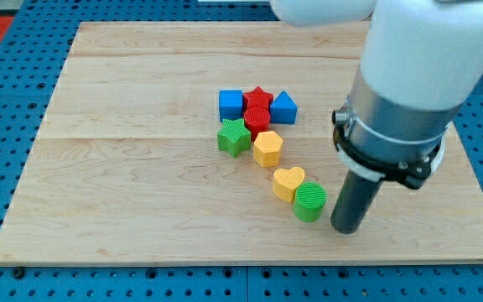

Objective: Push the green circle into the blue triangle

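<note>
The green circle (309, 201) lies right of the board's middle toward the view's bottom, touching the yellow heart (288, 182) on its upper left. The blue triangle (283, 107) sits higher, at the right end of a cluster near the board's centre. My tip (347, 228) rests on the board just right of and slightly below the green circle, very close to it; I cannot tell whether it touches it. The rod rises into the arm's large grey and white body (409, 75).
The cluster holds a blue cube (231, 104), a red star (258, 96), a red circle (257, 117), a green star (234, 137) and a yellow hexagon (267, 148). The wooden board (107, 168) lies on a blue pegboard surface.
</note>
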Motion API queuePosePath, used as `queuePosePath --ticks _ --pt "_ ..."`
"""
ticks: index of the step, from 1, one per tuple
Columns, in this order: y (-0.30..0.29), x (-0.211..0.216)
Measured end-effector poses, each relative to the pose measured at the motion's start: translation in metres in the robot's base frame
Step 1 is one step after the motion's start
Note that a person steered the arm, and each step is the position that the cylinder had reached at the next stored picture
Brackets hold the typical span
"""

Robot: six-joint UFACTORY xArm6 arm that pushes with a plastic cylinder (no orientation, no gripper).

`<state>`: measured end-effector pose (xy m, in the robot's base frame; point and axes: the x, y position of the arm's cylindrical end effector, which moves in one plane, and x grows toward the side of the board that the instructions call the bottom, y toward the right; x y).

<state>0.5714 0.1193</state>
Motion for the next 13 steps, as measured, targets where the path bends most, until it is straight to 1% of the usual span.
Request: queuePosePath --ticks 1,2,3,4,5,6,13 --pt "0.002 -0.012" --pt "0.002 -0.003" --pt "0.004 0.034" --pt "0.003 0.047" --pt "-0.001 0.046" --pt "-0.001 0.026" --pt "-0.009 0.025"
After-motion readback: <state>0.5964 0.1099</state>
